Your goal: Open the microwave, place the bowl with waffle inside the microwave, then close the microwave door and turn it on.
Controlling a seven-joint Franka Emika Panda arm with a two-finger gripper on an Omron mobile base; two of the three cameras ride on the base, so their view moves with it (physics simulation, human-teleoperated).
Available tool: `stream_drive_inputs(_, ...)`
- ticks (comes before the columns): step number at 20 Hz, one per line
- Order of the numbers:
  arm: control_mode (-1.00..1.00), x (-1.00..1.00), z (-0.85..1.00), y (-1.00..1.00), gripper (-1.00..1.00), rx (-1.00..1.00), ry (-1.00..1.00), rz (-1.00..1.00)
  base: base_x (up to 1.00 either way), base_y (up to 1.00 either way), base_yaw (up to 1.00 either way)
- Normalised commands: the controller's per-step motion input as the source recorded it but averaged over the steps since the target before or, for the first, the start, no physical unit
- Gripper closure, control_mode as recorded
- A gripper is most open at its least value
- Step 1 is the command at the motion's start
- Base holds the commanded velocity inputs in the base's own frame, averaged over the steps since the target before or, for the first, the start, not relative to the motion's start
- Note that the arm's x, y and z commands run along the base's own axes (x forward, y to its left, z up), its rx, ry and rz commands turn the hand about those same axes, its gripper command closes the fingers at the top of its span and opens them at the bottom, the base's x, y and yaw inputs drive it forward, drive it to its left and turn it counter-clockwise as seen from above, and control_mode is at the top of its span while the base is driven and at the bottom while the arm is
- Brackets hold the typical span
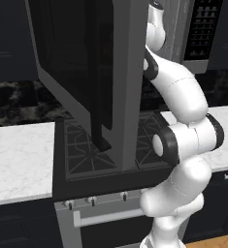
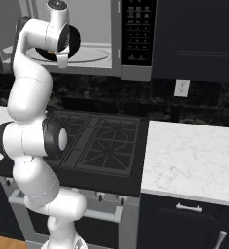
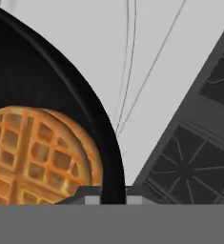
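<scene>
White marble counters lie on both sides of a black gas stove, and above the stove hangs the microwave, a wide box with a grey steel frame and a black keypad at its right. The door is swung fully open toward the room, so its dark glass fills much of the left base view; this leaves the pale cavity free for the arm.

The gripper is up at the mouth of the cavity. In the hand view its two tips stand on either side of the rim of the bowl, one inside and one outside, so I judge it pinches the rim narrowly. The bowl is round, black and smooth, and it seems to be held at the cavity opening, above the light floor; whether it already touches the floor I cannot tell. The waffle lies flat in the bowl, a golden-orange disc with a square grid pattern.

Gripping at the rim leaves the bowl tilted, but the waffle does not slide out. Closing the door and pressing the buttons are not yet done.
</scene>
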Motion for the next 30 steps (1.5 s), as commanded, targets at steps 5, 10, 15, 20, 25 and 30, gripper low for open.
stream_drive_inputs(5, -1.00, 0.97, 0.00, 0.00, 1.00, 0.00, 0.02, -0.02, 0.00, 0.00, 0.00)
stream_drive_inputs(10, -1.00, 0.63, 0.00, 0.00, -1.00, 0.00, 0.00, 0.00, 0.00, 0.00, 0.00)
stream_drive_inputs(15, -1.00, -0.11, 0.00, 0.00, -1.00, 0.00, -0.05, 0.00, 0.00, 0.00, 0.00)
stream_drive_inputs(20, -1.00, -0.65, -0.27, 0.00, -1.00, 0.00, -0.12, 0.00, 0.00, 0.00, 0.00)
stream_drive_inputs(25, -1.00, -0.92, -0.48, -0.16, -1.00, 0.00, -0.25, 0.00, 0.00, 0.00, 0.00)
stream_drive_inputs(30, -1.00, -1.00, -1.00, -0.70, -1.00, 0.00, -0.47, 0.00, 0.00, 0.00, 0.00)
